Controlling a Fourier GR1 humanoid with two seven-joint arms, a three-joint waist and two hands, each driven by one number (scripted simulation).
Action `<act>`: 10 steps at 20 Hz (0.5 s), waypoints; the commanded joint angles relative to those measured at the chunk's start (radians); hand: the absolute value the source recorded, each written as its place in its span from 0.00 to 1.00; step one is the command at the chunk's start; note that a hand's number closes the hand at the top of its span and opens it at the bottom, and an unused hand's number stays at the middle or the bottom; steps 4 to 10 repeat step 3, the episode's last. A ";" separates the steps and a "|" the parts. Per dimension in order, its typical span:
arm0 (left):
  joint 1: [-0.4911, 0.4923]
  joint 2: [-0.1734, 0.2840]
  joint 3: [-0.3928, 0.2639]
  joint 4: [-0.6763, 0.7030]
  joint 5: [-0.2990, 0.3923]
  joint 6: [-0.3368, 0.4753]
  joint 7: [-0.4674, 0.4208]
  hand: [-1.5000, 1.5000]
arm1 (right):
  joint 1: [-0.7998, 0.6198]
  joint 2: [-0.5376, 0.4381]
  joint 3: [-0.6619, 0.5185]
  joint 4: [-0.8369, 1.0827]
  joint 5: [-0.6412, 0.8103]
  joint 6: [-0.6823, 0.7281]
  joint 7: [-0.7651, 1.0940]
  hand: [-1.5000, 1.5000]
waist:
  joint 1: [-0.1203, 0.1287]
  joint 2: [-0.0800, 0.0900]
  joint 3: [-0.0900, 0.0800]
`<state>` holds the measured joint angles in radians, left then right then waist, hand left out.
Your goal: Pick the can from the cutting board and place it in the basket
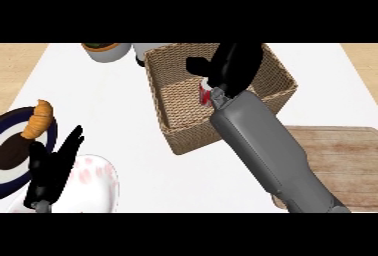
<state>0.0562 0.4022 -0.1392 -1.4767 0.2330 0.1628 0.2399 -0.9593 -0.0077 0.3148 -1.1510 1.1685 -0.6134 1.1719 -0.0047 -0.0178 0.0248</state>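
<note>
Nearest, at the lower left, the left hand rests open with its fingers straight and pointing up, lying over the edge of a white bowl with pink marks. Just beyond that hand sits a dark plate carrying a croissant and showing a brown round centre that is partly hidden by the fingers. To the right of it all, the grey right forearm rises from the lower edge, passing over the left end of the wooden cutting board, which lies on the white counter to the right of that arm. Farther up, the right hand hangs over the inside of the woven basket, its fingers reaching away past the can. Only a sliver of the can shows, red and white, just under the palm at the hand's left and wrist side, inside the basket walls and above its woven floor; whether it touches the floor cannot be told. Beyond the hand, past the basket's far left corner, stands a white pot with something dark and orange at its top, cut off by the view's edge.
</note>
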 commanded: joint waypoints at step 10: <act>0.107 -0.037 -0.018 0.060 0.019 -0.005 0.002 0.50 | 0.117 0.007 -0.043 -0.194 0.068 0.015 0.200 0.00 | -0.039 -0.004 -0.026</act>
